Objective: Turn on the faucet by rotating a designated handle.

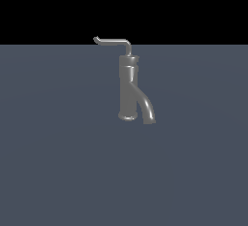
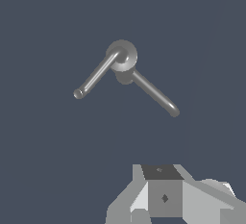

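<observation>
The faucet [image 1: 128, 90] is a grey metallic column on a round base, standing upright on the dark grey floor. Its thick curved spout [image 1: 146, 107] bends down toward the exterior view's right. The handle [image 1: 114, 41] is a thin light-grey rod on top, reaching horizontally toward the exterior view's left, with a small upturned tip. The wrist view looks down on the faucet cap [image 2: 122, 55], the handle [image 2: 96, 75] and the spout [image 2: 154, 94]. Part of my gripper [image 2: 163, 192] shows in that view, apart from the faucet and touching nothing. Whether its jaws are open is not clear. The arm is out of the exterior view.
A flat dark grey floor [image 1: 58, 162] stretches all around the faucet. A black background fills the upper part of the exterior view.
</observation>
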Robot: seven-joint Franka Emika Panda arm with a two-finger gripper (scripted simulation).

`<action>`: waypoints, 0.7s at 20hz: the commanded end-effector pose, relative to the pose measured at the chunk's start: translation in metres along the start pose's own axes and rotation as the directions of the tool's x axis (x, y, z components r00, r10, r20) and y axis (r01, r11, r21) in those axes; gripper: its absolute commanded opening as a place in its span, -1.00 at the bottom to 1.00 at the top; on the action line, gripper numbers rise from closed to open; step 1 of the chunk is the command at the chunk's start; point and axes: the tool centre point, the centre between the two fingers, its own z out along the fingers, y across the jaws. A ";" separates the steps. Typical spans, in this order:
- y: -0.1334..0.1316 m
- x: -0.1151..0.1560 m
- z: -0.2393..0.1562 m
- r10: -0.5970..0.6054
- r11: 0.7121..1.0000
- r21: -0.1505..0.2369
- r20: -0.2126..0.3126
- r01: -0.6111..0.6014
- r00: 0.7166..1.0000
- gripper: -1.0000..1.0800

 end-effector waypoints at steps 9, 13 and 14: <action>-0.047 0.042 0.047 0.267 0.964 -0.008 -0.003 -0.267 0.964 -1.00; -0.064 0.057 0.067 0.364 0.931 -0.014 -0.013 -0.364 0.931 -1.00; -0.068 0.060 0.073 0.387 0.922 -0.015 -0.016 -0.387 0.922 -1.00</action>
